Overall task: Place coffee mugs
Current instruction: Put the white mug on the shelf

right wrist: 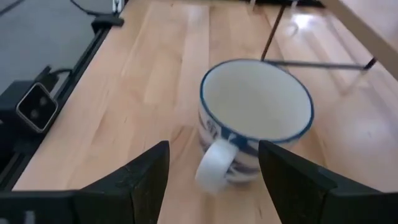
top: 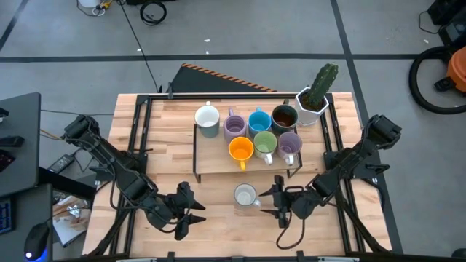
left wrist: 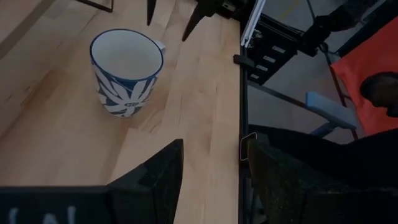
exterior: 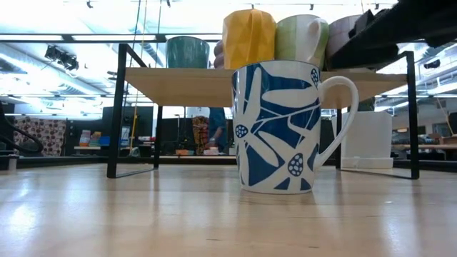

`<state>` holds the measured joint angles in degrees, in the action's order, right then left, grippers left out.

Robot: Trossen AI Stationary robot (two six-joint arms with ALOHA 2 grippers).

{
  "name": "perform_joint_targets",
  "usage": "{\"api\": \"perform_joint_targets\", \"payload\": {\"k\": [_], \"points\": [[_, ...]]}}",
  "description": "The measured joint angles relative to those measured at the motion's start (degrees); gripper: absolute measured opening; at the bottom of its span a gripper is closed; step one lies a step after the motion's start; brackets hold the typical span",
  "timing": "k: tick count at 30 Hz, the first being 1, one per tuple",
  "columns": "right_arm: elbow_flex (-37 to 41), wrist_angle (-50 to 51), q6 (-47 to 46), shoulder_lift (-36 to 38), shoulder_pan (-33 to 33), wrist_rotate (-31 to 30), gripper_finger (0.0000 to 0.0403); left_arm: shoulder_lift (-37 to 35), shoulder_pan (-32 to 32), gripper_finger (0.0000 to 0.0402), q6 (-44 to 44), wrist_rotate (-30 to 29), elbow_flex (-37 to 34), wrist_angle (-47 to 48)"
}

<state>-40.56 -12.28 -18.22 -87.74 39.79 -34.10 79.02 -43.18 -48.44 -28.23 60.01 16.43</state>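
Observation:
A white mug with a blue leaf pattern stands upright on the table in front of the shelf, also seen in the low view. My right gripper is open just to its right. In the right wrist view the mug's handle points toward the open right gripper, whose fingers stand on either side without touching. My left gripper is open and waits near the table's near edge, left of the mug. Several other mugs stand on the raised shelf: white, lavender, blue, dark brown, green, orange, lavender.
The shelf is a wooden board on a black metal frame, and its legs stand just behind the patterned mug. A white faceted planter with a cactus sits at the shelf's far right corner. The patterned mug stands between the two grippers.

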Motion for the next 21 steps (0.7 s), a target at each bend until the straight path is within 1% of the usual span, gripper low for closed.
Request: {"api": "perform_joint_targets", "payload": {"k": [2, 4, 6, 11, 14, 18, 21], "points": [[-2.1, 6.16, -3.16, 1.09, 0.61, -0.44, 0.0251, 0.0, 0.0, 0.0188, -0.67, 0.0, 0.0, 0.02], [-5.25, 14.92, -7.62, 1.51, 1.6, -3.59, 0.0249, -0.01, 0.0, 0.0188, -1.36, 0.02, 0.0, -0.08], [-7.44, 22.62, -12.0, 0.22, 2.85, -6.94, 0.0246, 0.15, 0.0, 0.0188, -1.48, 0.0, 0.01, -0.31], [-12.85, 24.14, -16.27, -6.77, 7.13, -7.17, 0.0241, 0.89, 0.0, 0.0188, -1.44, 0.02, 0.04, -0.52], [-17.74, 31.78, -19.37, -10.87, 9.13, -9.35, 0.0239, 0.92, 0.0, 0.0188, -1.51, -0.04, 0.04, -0.37], [-24.41, 43.07, -26.67, -14.15, 10.96, -15.96, 0.0236, 0.92, -0.04, 0.0188, -2.74, 0.02, 0.04, -0.33], [-25.4, 47.96, -30.05, -15.26, 11.55, -20.01, 0.0233, 0.92, -0.2, 0.0188, -3.02, 0.02, 0.04, -0.37]]}}
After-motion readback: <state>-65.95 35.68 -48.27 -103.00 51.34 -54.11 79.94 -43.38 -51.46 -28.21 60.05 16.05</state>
